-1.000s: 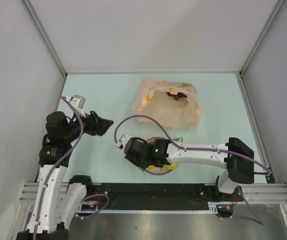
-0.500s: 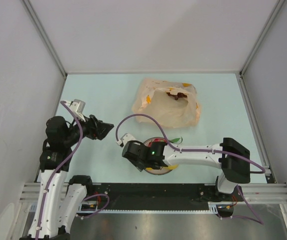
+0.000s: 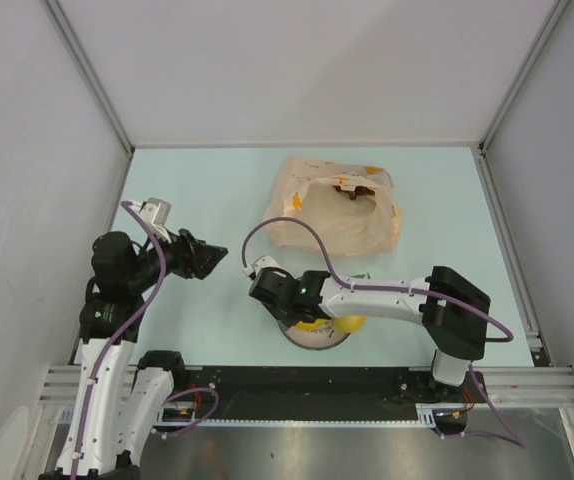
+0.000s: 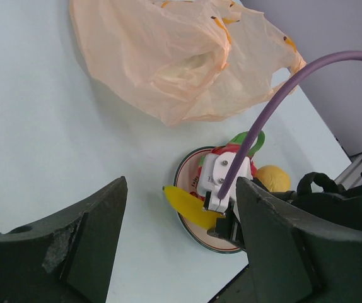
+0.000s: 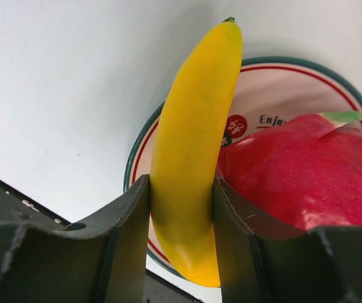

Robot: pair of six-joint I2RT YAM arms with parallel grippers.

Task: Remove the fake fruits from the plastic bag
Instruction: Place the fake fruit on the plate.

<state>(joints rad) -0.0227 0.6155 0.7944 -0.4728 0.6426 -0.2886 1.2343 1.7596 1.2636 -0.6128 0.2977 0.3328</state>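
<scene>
The pale-orange plastic bag (image 3: 332, 210) (image 4: 181, 57) lies crumpled at the back of the table, and a dark fruit (image 3: 352, 187) shows in its mouth. My right gripper (image 3: 285, 300) (image 5: 181, 183) is shut on the yellow banana (image 5: 190, 158) (image 4: 187, 208), just above the left rim of the white plate (image 3: 312, 340) (image 5: 282, 82). The red dragon fruit (image 5: 307, 170) lies on the plate beside the banana. The yellow lemon (image 3: 348, 323) (image 4: 274, 178) sits at the plate's right edge. My left gripper (image 3: 207, 258) (image 4: 181, 189) hangs open with nothing in it, left of the plate.
Grey walls (image 3: 37, 150) close in the table on the left, back and right. A metal rail (image 3: 307, 385) runs along the near edge. The right arm's purple cable (image 3: 287, 238) loops between the bag and the plate.
The right arm has turned a little, lowering the banana over the plate; the lemon now shows. The left arm sank slightly, then held still.
</scene>
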